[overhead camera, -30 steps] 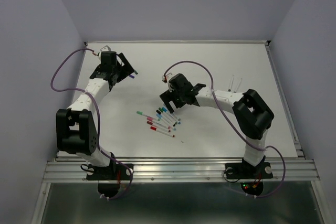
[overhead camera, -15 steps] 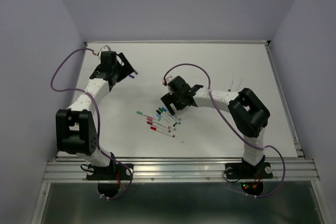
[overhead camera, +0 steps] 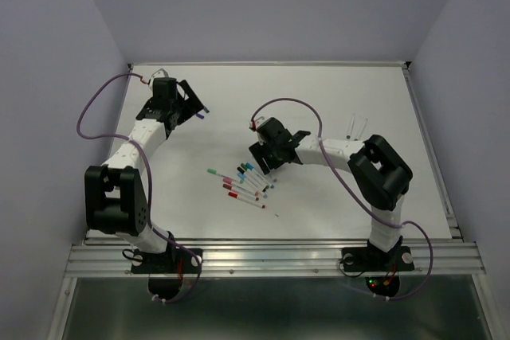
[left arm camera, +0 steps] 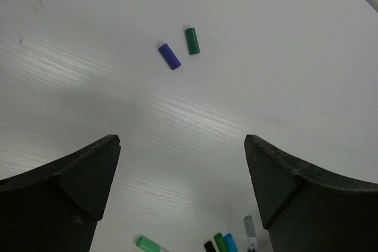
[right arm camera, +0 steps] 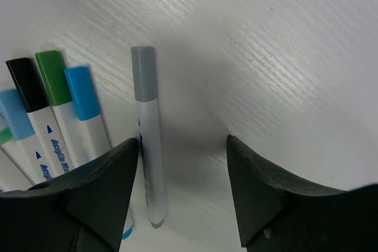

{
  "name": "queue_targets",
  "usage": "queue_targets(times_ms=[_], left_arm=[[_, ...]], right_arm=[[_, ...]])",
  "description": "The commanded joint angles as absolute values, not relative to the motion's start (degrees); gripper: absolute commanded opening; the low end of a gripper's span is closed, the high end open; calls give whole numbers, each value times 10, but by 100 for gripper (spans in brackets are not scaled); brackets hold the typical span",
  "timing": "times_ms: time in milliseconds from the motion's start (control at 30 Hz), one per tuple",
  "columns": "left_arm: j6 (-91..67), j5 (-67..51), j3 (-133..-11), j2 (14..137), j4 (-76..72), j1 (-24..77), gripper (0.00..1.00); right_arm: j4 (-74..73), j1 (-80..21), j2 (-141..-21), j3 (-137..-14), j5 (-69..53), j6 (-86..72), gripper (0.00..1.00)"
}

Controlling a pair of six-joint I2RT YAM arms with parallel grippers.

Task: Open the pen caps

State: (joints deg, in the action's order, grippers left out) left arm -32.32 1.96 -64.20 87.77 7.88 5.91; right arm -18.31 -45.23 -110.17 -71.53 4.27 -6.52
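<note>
Several white pens (overhead camera: pixel 243 181) with coloured caps lie fanned out mid-table. My right gripper (overhead camera: pixel 264 165) is low over their far end, open. In the right wrist view a grey-capped pen (right arm camera: pixel 146 140) lies flat between the jaws (right arm camera: pixel 183 140), close against the left finger (right arm camera: pixel 100 187) and well apart from the right one. Blue (right arm camera: pixel 81 92), green (right arm camera: pixel 53 75) and black (right arm camera: pixel 26 84) caps sit on the pens beside it. My left gripper (overhead camera: pixel 194 105) hangs open at the back left. Below it lie a loose blue cap (left arm camera: pixel 169 56) and a loose green cap (left arm camera: pixel 192 40), with nothing between its fingers (left arm camera: pixel 182 140).
Two thin pale sticks (overhead camera: pixel 356 127) lie at the right of the table. A metal rail (overhead camera: pixel 434 157) borders the right edge and another runs along the front. More capped pen ends (left arm camera: pixel 230 243) show at the bottom of the left wrist view.
My right gripper has shifted slightly toward the pens and its jaws have narrowed around the grey-capped pen. The left arm has stayed still.
</note>
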Motion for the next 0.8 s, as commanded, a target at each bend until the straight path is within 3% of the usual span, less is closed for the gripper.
queue_targets(times_ms=[0, 200, 433, 767], left_arm=[[-313, 18, -635, 848, 61, 58, 99], [-311, 15, -638, 852, 61, 58, 99], [-311, -13, -642, 860, 54, 58, 99], [-287, -123, -628, 858, 15, 66, 99]], right_arm=[[-239, -460, -1082, -688, 25, -75, 64], [-263, -465, -1069, -666, 13, -76, 48], [-265, -465, -1060, -654, 30, -72, 9], [-184, -454, -1020, -713, 105, -63, 1]])
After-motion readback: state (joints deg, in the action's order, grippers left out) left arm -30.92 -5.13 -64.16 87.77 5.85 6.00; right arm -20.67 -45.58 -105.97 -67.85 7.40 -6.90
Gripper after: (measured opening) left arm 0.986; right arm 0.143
